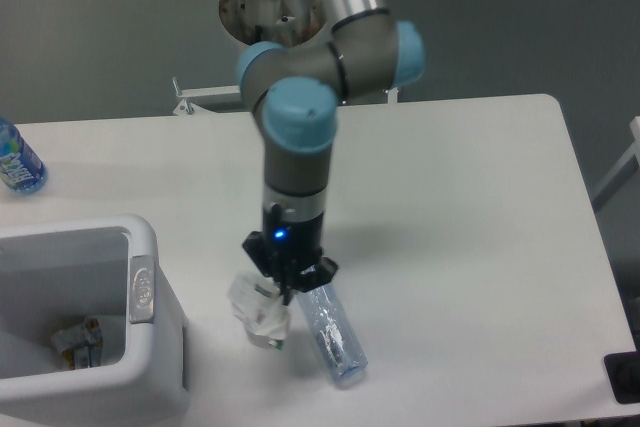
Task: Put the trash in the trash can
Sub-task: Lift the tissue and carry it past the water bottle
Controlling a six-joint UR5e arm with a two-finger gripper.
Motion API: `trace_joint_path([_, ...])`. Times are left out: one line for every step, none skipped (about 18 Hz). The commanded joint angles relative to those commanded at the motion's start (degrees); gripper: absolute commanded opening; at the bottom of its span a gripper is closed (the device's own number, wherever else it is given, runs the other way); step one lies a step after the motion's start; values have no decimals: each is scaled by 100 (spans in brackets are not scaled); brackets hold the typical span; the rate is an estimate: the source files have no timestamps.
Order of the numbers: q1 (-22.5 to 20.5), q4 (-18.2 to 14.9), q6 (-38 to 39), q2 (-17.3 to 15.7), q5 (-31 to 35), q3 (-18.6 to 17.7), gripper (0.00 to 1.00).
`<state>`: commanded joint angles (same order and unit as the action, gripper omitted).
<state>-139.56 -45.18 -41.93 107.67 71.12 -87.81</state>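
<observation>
Wad in grip, lifted; bin lies off to the pincer's image-left.

Nearest the camera, the crumpled paper wad (258, 313) hangs from the gripper (284, 287), jaws clenched on its upper edge, apparently clear of the table (470, 247). Just to the pincer's image-right and below it, the crushed clear bottle (331, 332) lies flat, long axis running near-to-far with a slight diagonal. The trash can (150, 277) stands to the pincer's image-left, near but apart, other scraps already inside. Judgement: the coming move is a sideways carry toward image-right, away from the bin. Far beyond, at the table's left edge, a blue-labelled bottle (17, 159).
</observation>
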Motion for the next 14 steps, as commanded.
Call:
trace_joint_path([-158,0,192,-149,-202,71,0])
trace_joint_path([-403,0,472,-272,-491,167,0])
trace_joint_path([-510,0,597,-282,-642,264,0])
trace_joint_path([-563,0,729,-282,-748,360,0])
trace_joint_path([-573,0,895,-300,-801,448,0])
trace_joint_path([-573,0,1080,-308,-836,519,0])
trace_joint_path([-573,0,1264,-317,-845,581,0])
trace_joint_path([-529,0,1405,-335,-863,659,0])
trace_joint_path([-511,0,1598,-370,-915,730,0])
trace_joint_path([-494,0,1835,-405,-968,739,0])
trace_joint_path([-476,0,2055,-475,-986,748,0])
trace_joint_path([-467,0,2266,-597,-977,748,0])
trace_joint_path([-467,0,2486,-668,-977,722,0])
trace_joint_path([-459,0,2671,-730,-986,704,0])
